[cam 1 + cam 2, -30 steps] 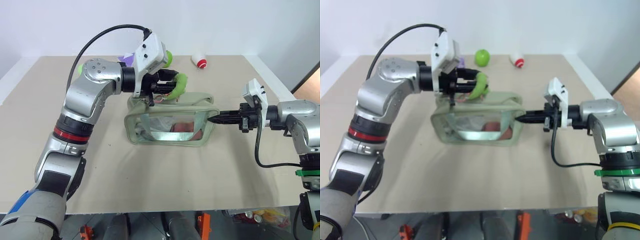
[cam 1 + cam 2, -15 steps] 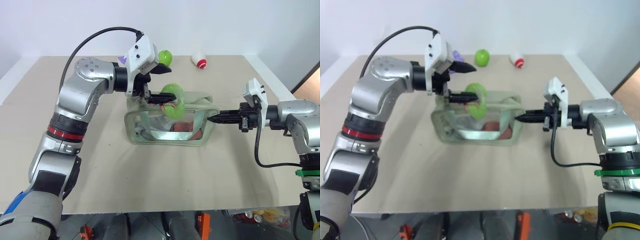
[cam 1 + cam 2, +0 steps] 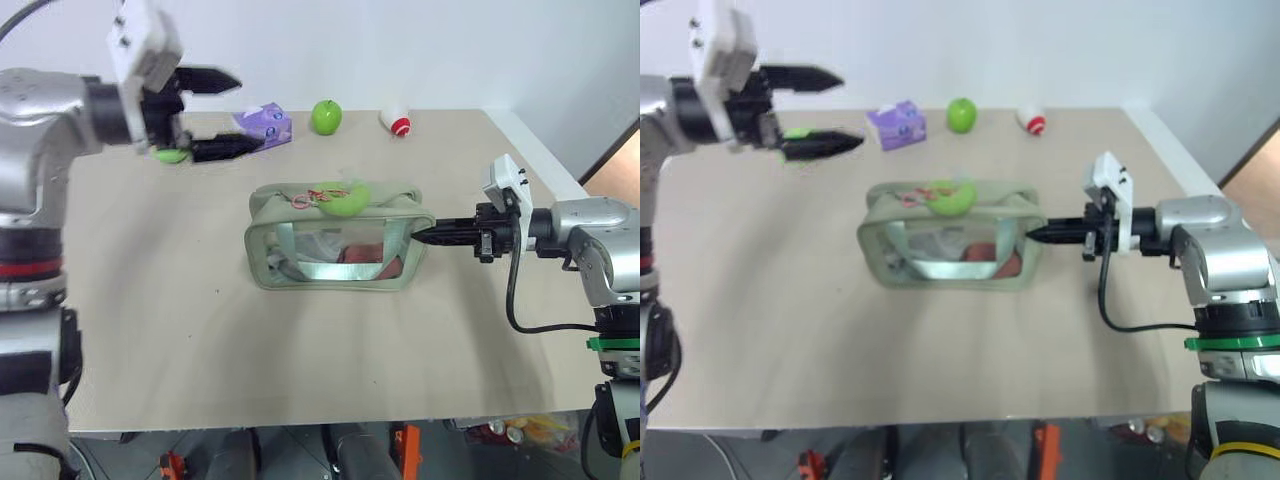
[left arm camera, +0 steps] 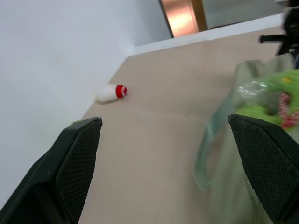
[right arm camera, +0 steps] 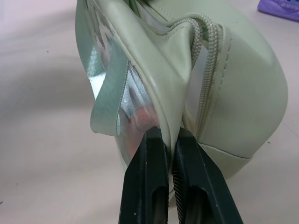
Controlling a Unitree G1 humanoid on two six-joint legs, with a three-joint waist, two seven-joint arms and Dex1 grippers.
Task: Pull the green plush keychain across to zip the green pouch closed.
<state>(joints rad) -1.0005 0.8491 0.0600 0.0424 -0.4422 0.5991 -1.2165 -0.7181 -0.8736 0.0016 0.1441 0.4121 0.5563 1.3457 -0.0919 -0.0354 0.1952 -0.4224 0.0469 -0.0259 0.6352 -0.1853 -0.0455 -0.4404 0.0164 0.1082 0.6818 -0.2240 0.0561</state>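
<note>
The green plush keychain (image 3: 343, 198) lies loose on top of the green pouch (image 3: 335, 240), about midway along the zipper, its reddish cord trailing toward the left hand's side. Its long axis runs roughly along the zipper line, while the line that joins the 2 hands slants across it.

The left hand (image 3: 205, 115) hangs well apart from the plush, up and out past the pouch's far end, its 2 fingers spread wide and holding nothing. The right hand (image 3: 425, 238) is nearer, with its fingers (image 5: 161, 177) pressed together, clamped on the pouch's end seam.

With the right hand busy anchoring the pouch, any further pull on the plush would probably fall to the left hand, which must first come back in over the zipper.

Through the pouch's clear window a reddish item shows inside, beside pale contents I cannot identify. Whether the zipper is fully run I cannot tell.
</note>
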